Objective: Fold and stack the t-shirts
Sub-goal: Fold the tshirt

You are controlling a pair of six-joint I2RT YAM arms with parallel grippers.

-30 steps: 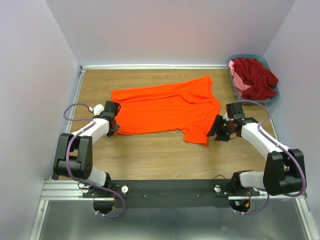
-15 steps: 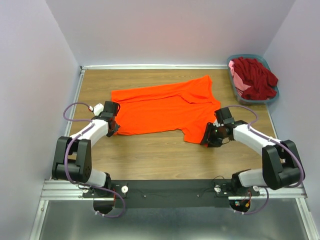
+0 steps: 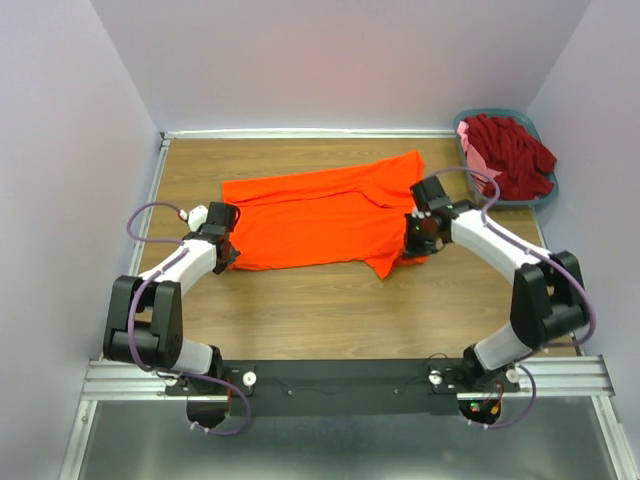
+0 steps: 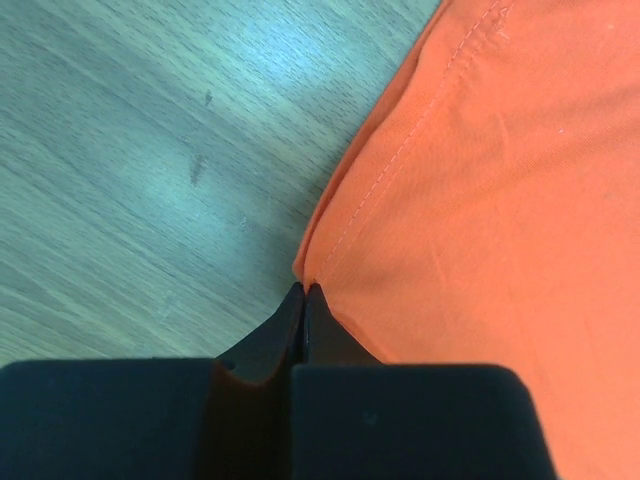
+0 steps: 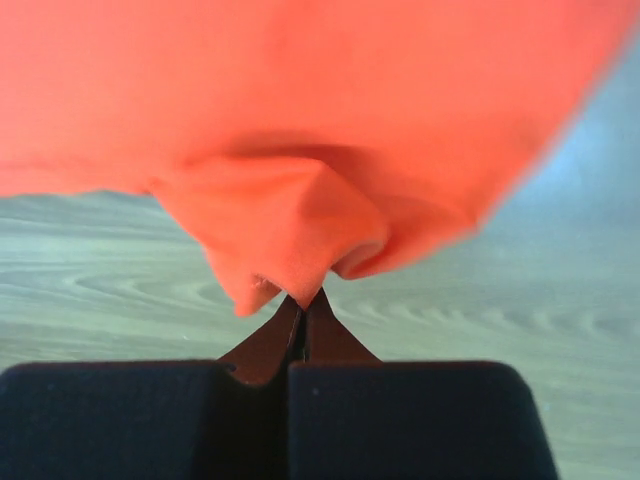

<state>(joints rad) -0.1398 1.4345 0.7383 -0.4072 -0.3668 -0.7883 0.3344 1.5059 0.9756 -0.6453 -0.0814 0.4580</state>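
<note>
Orange t-shirt (image 3: 320,215): bright, plain, lightly creased, spread mostly flat on the wooden table (image 3: 300,310), to the left of the basket (image 3: 540,200). The stitched hem corner farthest from the basket sat pinched between the closed jaws of the left gripper (image 4: 304,297). The basket-side sleeve was bunched and raised off the wood, with the right gripper (image 5: 303,300) clamped on that fabric. 2 more shirts lay heaped in the basket, a dark red shirt (image 3: 515,150) over a pink shirt (image 3: 472,160).

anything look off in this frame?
Nothing damaged. The orange t-shirt lies skewed and rumpled, with one sleeve bunched where the right tool pinches it. The dark red shirt is heaped above the rim of the basket.
</note>
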